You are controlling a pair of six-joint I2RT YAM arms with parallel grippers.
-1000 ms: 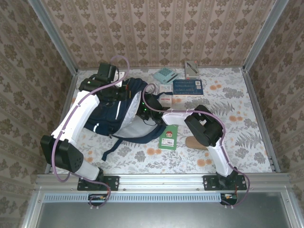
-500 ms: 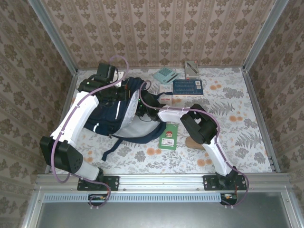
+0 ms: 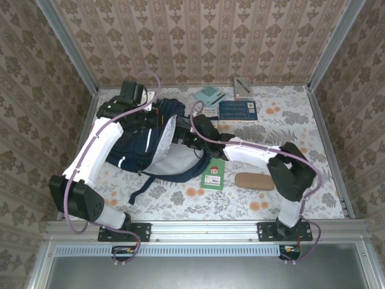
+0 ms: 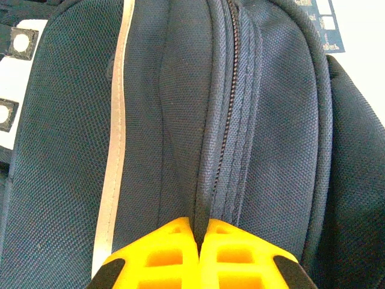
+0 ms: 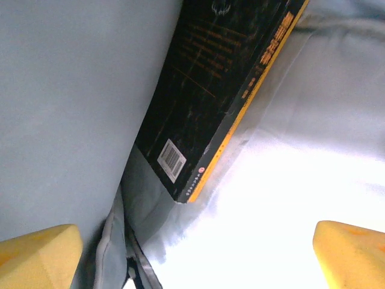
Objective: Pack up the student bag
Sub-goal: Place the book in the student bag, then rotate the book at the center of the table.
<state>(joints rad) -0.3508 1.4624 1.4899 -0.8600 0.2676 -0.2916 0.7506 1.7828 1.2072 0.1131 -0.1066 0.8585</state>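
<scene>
Left gripper pinched tight, right gripper splayed

Beige damask wallpaper on 3 walls; floral tablecloth; alu corner posts, rail at near edge.

The bag is coarse woven navy cloth, matt, with a smooth pale stripe; its grey lining looks smooth cloth. The book has a glossy dark paper cover
</scene>
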